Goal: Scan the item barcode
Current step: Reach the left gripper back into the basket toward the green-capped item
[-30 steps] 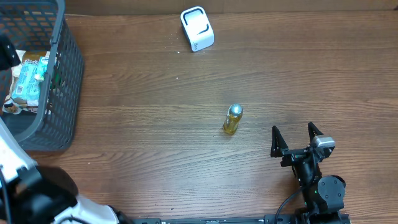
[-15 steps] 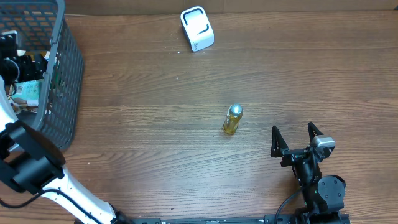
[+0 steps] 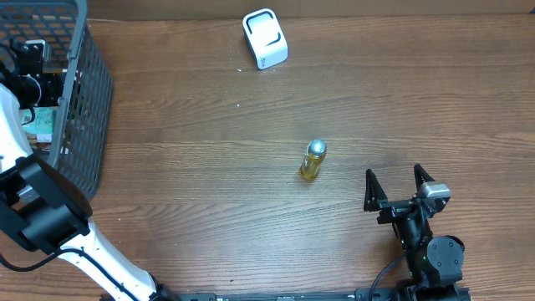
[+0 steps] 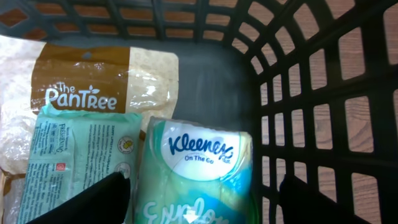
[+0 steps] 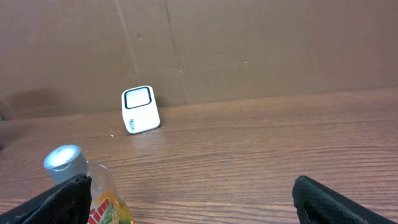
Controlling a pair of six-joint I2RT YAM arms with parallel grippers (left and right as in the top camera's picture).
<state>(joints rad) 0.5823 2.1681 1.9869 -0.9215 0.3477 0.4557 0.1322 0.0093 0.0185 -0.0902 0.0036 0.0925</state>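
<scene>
Desk: Report changes only.

Operator: My left arm (image 3: 10,109) has moved. A second ago its bulk lay low in the lower left corner of the overhead frame. It has since swung up the left edge. Its wrist (image 3: 35,60) now hangs over the basket (image 3: 88,100) at upper left.

Desk: The contents?

Operator: The packets (image 3: 40,125) were in plain view before. The wrist now covers most of them, with one pale green corner showing. The dark elbow (image 3: 42,221) has climbed from the bottom edge.

Desk: And over the last half second?

Operator: The wrist shifted slightly toward the top of the frame.
</scene>
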